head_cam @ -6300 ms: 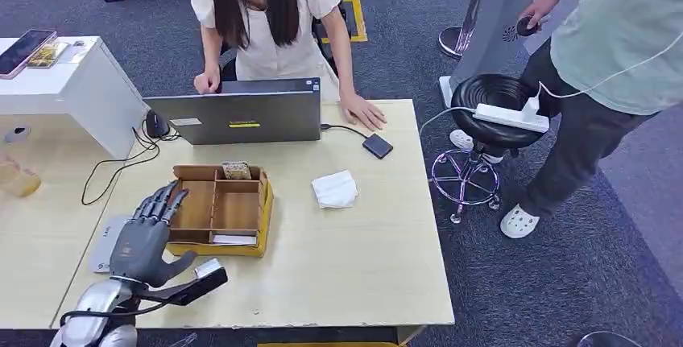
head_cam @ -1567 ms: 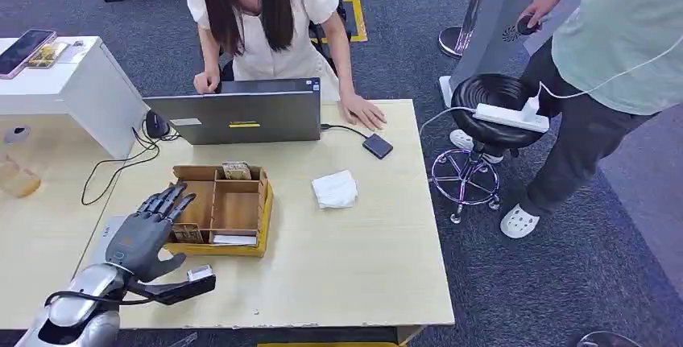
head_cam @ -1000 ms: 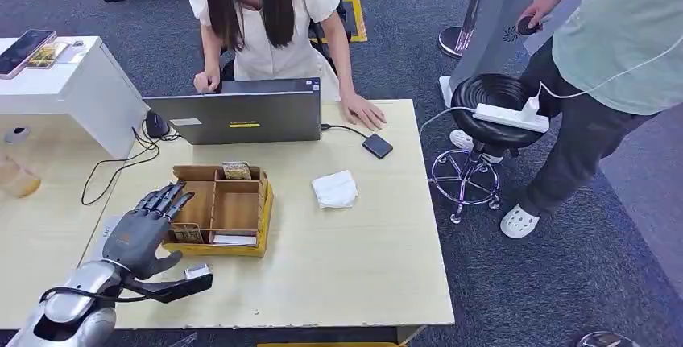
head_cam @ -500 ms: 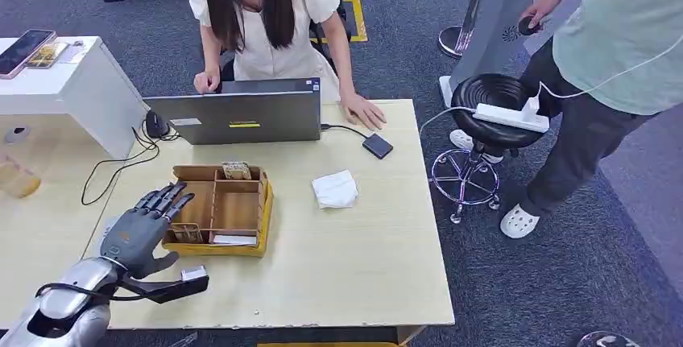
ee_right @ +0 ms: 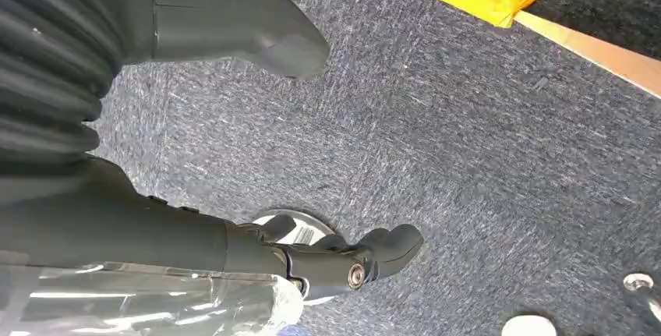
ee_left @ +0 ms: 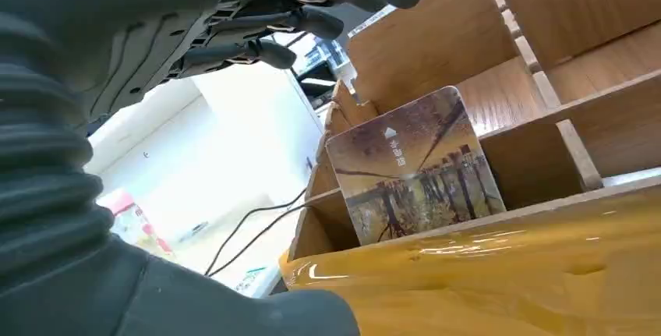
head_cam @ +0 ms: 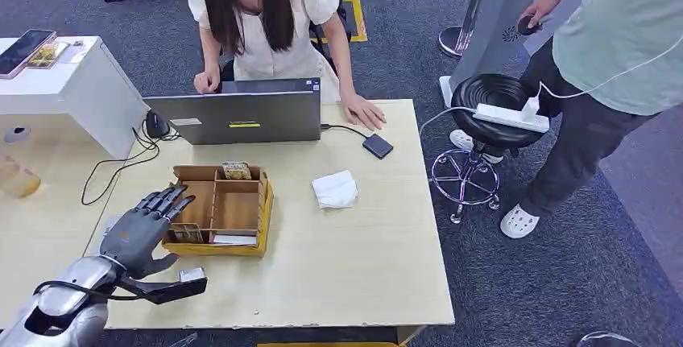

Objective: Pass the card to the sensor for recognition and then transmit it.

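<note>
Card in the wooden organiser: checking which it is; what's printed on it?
A brownish photo-like scene on the rounded card, clearest in left wrist view.

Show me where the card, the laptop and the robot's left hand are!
card (ee_left: pixel 417 164), left wrist view, middle of its picture face.
laptop (head_cam: pixel 242 117), head view, back of its lid.
left hand (head_cam: pixel 138 233), head view, back of the hand.

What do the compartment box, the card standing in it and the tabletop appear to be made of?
Compartment box: looks like wood, with brown grain on its dividers; its outer wall looks glossy yellow, perhaps tape or film. Card: probably plastic, with a smooth printed picture and rounded corners. Tabletop: pale wood-look laminate, matte, though that is a guess.
</note>
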